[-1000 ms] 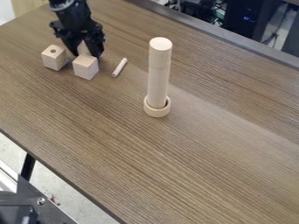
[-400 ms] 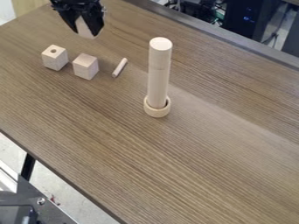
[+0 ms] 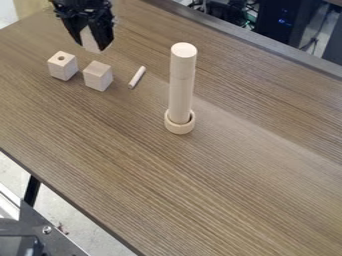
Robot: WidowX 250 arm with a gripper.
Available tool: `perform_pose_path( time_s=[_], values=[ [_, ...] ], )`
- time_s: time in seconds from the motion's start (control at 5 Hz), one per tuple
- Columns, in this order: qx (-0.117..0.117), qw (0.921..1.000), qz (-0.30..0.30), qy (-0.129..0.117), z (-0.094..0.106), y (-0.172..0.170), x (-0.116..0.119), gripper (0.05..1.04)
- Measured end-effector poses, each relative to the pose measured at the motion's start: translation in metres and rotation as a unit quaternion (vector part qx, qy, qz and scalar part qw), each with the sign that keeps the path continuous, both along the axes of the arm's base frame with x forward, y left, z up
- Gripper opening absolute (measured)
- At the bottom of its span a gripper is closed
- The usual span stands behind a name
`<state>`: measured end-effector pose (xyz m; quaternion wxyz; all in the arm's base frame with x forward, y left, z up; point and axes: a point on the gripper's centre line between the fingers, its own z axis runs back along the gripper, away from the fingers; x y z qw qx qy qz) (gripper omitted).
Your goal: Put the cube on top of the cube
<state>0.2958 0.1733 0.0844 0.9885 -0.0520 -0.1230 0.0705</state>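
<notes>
At the upper left my gripper (image 3: 93, 42) hangs in the air, shut on a pale wooden cube (image 3: 91, 41) held between its fingers. Below it, slightly to the right, a plain wooden cube (image 3: 98, 76) stands on the brown table (image 3: 220, 175), apart from the held one. Left of that, a cube with a round hole in its top (image 3: 62, 66) also rests on the table.
A short thin wooden peg (image 3: 137, 77) lies right of the cubes. Near the middle a tall wooden cylinder (image 3: 181, 82) stands upright in a wooden ring (image 3: 180, 126). The table's far edge runs along the upper right.
The gripper has risen off the table with a cube from behind the plain one. Since the middle frame it has shifted left and a little lower. The standing cubes have not moved.
</notes>
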Motion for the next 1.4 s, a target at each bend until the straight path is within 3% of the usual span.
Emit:
perform_pose_path(
  time_s=[0.4, 1.0, 1.4],
  values=[
    [-0.001, 1.0, -0.009, 0.003, -0.004, -0.004, -0.002, 0.609],
    [0.009, 0.9993, -0.017, 0.033, -0.022, -0.011, -0.015, 0.609],
    [0.019, 0.9994, -0.016, 0.025, -0.022, -0.01, -0.014, 0.609]
  ],
)
